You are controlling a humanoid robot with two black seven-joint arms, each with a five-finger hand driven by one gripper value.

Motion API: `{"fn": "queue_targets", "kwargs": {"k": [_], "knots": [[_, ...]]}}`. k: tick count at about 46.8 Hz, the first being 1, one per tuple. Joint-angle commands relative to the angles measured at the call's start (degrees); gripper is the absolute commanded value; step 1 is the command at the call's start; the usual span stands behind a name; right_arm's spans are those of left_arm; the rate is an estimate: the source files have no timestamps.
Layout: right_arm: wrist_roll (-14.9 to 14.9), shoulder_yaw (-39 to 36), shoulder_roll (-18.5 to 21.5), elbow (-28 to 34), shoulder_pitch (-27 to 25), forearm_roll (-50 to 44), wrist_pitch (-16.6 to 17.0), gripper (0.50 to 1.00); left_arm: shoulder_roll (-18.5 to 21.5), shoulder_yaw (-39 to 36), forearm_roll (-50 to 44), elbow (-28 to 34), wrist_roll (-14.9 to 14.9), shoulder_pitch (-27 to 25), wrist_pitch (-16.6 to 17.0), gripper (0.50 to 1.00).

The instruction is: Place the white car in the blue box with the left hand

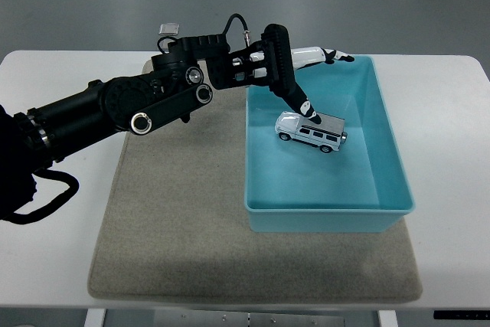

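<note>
Head view: the left hand [295, 74] reaches over the far-left corner of the blue box [383, 208] with its fingers [295, 97] spread wide and holding nothing, while the white car [311, 131] rests upright on the box floor in its far half. One fingertip hangs just beside the car's roof, so the likely risk is that it catches the car when withdrawn, tipping or dragging it. The box sits on a grey mat [176, 220] on the tabletop.

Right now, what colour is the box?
Light blue, a turquoise shade, seen in the head view: the box holds the car.
</note>
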State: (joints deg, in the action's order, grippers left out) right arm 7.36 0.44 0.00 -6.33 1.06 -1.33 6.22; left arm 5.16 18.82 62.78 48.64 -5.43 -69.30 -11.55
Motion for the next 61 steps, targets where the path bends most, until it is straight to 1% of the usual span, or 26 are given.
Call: {"fn": "queue_targets", "kwargs": {"k": [1, 6, 10, 14, 20, 26, 29, 35, 42, 47, 51, 55, 61], "knots": [[-0.1, 0.0, 0.0, 0.0, 0.0, 0.0, 0.0, 0.936, 1.5, 3.2, -7.3, 0.0, 2.5, -0.1, -0.4, 1.0], [-0.1, 0.0, 0.0, 0.0, 0.0, 0.0, -0.1, 0.936, 4.1, 8.0, -15.7, 0.0, 5.0, 0.4, -2.0, 1.0], [0.0, 0.0, 0.0, 0.0, 0.0, 0.0, 0.0, 0.936, 5.4, 11.2, -22.2, -0.1, 6.0, 1.3, -2.6, 1.0], [0.0, 0.0, 0.0, 0.0, 0.0, 0.0, 0.0, 0.936, 7.3, 14.7, -29.0, -1.1, 6.2, 1.9, -2.6, 1.0], [0.0, 0.0, 0.0, 0.0, 0.0, 0.0, 0.0, 0.936, 9.2, 18.1, -40.8, -3.1, 6.5, 4.9, -2.9, 1.0], [-0.1, 0.0, 0.0, 0.0, 0.0, 0.0, -0.1, 0.936, 11.6, 20.5, -50.2, -3.3, 9.5, 7.8, -4.6, 1.0], [0.0, 0.0, 0.0, 0.0, 0.0, 0.0, 0.0, 0.936, 12.3, 22.0, -53.5, -3.3, 10.1, 9.8, -5.2, 1.0], [0.0, -0.1, 0.0, 0.0, 0.0, 0.0, -0.1, 0.936, 14.2, 26.2, -55.7, -3.3, 10.9, 13.7, -6.4, 1.0], [0.0, -0.1, 0.0, 0.0, 0.0, 0.0, 0.0, 0.936, 14.3, 31.0, -56.0, -3.2, 13.0, 18.8, -8.9, 1.0], [0.0, -0.1, 0.0, 0.0, 0.0, 0.2, 0.0, 0.936, 14.3, 34.0, -56.1, -3.2, 13.9, 21.2, -9.5, 1.0], [-0.1, -0.1, 0.0, -0.2, -0.2, 0.1, 0.6, 0.936, 14.3, 35.7, -56.9, -3.1, 14.1, 22.5, -10.4, 1.0], [-0.1, 0.0, 0.0, -0.5, -0.3, 0.1, 0.7, 0.936, 14.3, 35.8, -58.6, -3.1, 15.1, 23.1, -11.5, 1.0], [-0.1, -0.3, 0.0, -0.6, -0.2, 0.2, 0.7, 0.936, 14.3, 35.8, -62.4, -3.1, 15.5, 23.8, -11.9, 1.0]]}}
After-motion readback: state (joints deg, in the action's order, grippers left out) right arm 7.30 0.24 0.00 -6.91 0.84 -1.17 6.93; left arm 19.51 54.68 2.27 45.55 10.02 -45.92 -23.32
